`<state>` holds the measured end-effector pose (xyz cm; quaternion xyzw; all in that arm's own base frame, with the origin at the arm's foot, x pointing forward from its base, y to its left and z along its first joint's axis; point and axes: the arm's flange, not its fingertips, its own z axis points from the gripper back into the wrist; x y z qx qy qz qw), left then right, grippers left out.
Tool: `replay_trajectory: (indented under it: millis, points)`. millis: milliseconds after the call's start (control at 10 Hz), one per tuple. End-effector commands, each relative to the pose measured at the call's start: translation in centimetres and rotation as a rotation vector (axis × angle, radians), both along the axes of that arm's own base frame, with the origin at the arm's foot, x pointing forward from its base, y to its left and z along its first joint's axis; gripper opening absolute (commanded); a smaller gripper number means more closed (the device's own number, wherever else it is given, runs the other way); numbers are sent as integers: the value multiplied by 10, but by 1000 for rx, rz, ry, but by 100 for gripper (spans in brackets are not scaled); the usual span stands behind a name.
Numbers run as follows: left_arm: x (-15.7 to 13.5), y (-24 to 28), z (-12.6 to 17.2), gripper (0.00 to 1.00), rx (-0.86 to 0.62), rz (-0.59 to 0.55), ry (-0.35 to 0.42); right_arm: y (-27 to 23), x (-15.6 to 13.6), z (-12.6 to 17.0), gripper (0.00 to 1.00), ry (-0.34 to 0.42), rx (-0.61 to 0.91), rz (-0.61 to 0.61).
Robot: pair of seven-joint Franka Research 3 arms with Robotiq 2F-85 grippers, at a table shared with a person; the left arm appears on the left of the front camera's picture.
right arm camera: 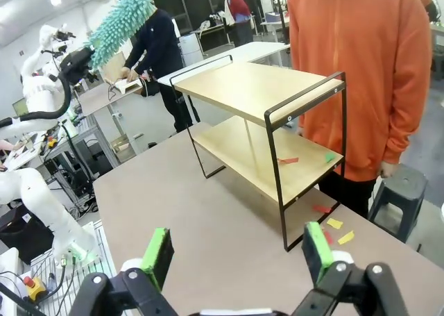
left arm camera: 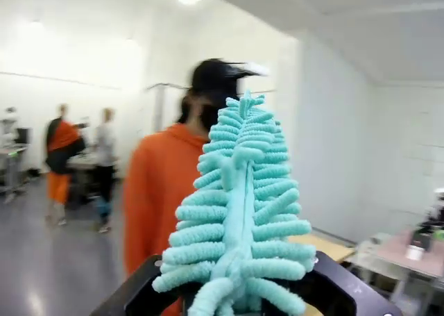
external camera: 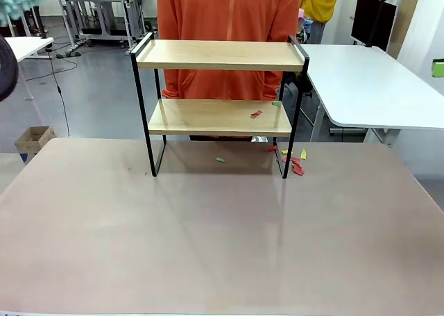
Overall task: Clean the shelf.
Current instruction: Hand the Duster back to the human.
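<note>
Two-tier shelf [external camera: 219,87] runs left-right; left end effector [left arm camera: 236,288] clamps duster [left arm camera: 239,219], right end effector [right arm camera: 236,253] spread

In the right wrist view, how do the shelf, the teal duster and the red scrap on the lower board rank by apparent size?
1. The shelf, largest.
2. The teal duster, held by the left end effector; it stands farther from the camera, so its true size is unsure.
3. The red scrap, smallest.
</note>
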<state>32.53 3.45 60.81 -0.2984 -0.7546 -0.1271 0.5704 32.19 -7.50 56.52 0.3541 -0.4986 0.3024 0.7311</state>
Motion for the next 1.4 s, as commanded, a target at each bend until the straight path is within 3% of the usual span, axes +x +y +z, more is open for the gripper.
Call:
replay_trajectory:
  millis: [0, 200, 600, 1000, 1200, 1300]
  points:
    - [-23, -15, -49, 18, -22, 187, 95, 0, 3, 3, 100, -18, 14, 0]
    - [-6, 2, -84, 18, -10, 324, 182, 0, 3, 3, 100, -18, 14, 0]
    - [14, 2, -183, 18, 46, 446, 341, 0, 3, 3, 100, -18, 14, 0]
    - [2, -12, -231, 18, 93, 472, 379, 0, 3, 3, 100, -18, 14, 0]
    - [7, -13, -240, 18, 66, 514, 361, 0, 3, 3, 100, -18, 14, 0]
    - [48, 38, -158, 18, 88, 455, 433, 0, 3, 3, 100, -18, 14, 0]
